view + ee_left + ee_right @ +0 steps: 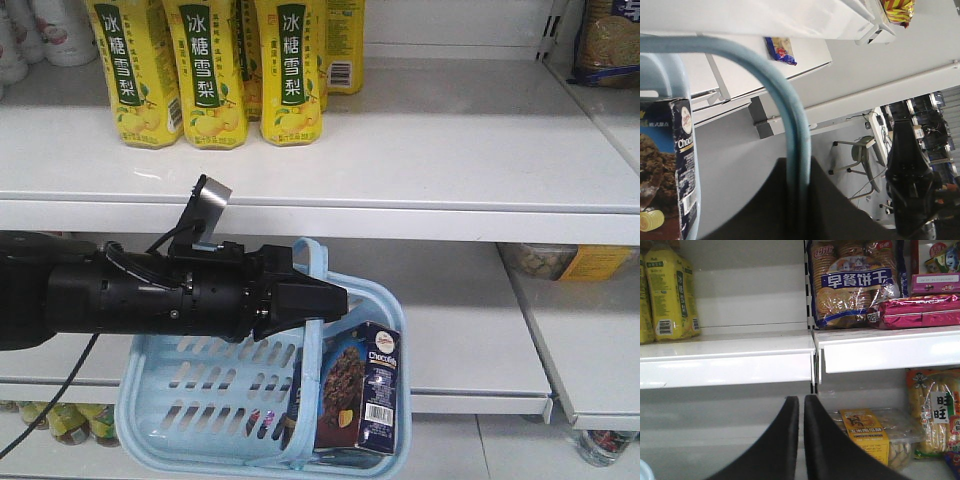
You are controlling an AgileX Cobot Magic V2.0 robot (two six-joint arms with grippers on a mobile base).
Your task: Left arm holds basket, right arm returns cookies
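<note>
Cables (60, 390) trail down from the left arm (120, 300), which reaches in level from the left, just under the shelf (420, 150) carrying yellow bottles (212, 70). Its gripper (318, 302) is clamped on the handle (312, 262) of the basket (200, 385). From the wrist I can see the blue hoop curving down to the two dark fingers (840, 220). The basket hangs in the air before the lower shelves, tipped a little, its long side running left to right. The cookies (362, 388) stand at its right end against the wall. Their long axis is near vertical, the top stays inside the rim, the picture face is toward me and the barcode side is turned right. The right gripper (801, 402) faces the shelves, fingers pressed together with only a sliver between, holding nothing.
</note>
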